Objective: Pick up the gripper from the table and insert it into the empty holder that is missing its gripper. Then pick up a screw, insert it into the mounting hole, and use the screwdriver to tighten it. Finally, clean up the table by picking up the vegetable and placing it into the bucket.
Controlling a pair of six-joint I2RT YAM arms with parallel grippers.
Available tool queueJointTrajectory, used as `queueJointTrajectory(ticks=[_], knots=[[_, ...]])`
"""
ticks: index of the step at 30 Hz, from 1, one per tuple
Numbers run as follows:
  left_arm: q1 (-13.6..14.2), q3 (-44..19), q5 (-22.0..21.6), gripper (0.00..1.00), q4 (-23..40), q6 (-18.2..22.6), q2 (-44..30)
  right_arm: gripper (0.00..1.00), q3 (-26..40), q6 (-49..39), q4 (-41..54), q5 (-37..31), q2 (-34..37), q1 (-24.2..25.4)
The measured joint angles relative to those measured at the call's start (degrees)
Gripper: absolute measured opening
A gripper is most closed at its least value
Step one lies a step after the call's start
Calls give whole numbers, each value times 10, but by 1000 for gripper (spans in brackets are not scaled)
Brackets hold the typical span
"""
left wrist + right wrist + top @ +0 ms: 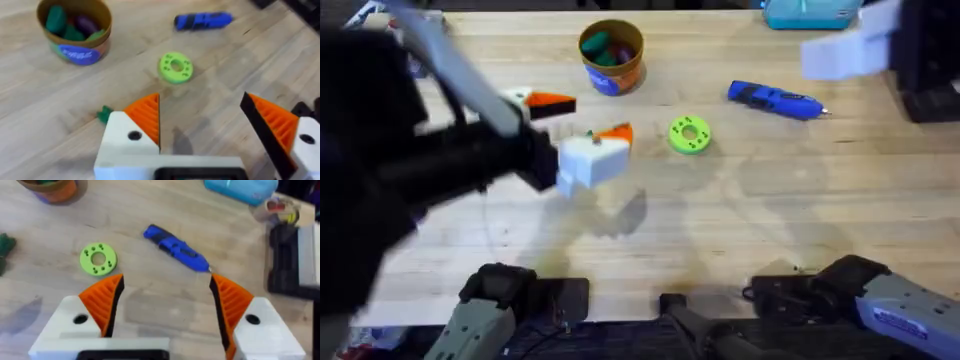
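pale light-wood table (740,230) with faint grain lines fills the scene, evenly lit, soft shadows near the middle; turquoise plastic box (810,12) sits at the far edge, black block-shaped unit (930,60) at the far right edge; dark strip beyond the table's far edge
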State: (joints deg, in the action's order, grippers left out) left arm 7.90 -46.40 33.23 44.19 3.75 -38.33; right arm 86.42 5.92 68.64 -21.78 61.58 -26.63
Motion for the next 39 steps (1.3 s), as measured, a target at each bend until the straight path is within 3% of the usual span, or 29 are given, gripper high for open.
queueJointTrajectory(ticks=[4, 8, 14, 19, 33, 39], knots=[[0, -85, -59, 986, 70, 21, -93, 995, -33, 43, 10, 0, -43, -1], [0, -134, -115, 986, 105, 30, -140, 995, -112, 71, 9, 0, -110, -2], [0, -149, -186, 986, 120, 34, -155, 995, -218, 87, 15, 0, -199, -2], [0, -151, -225, 986, 145, 2, -202, 995, -243, 91, 12, 0, -216, -2], [1, -95, -241, 986, 91, -71, -418, 995, -244, 93, -18, 0, -216, -2], [2, -95, -241, 986, 88, -72, -429, 995, -244, 94, -18, 0, -216, -2]])
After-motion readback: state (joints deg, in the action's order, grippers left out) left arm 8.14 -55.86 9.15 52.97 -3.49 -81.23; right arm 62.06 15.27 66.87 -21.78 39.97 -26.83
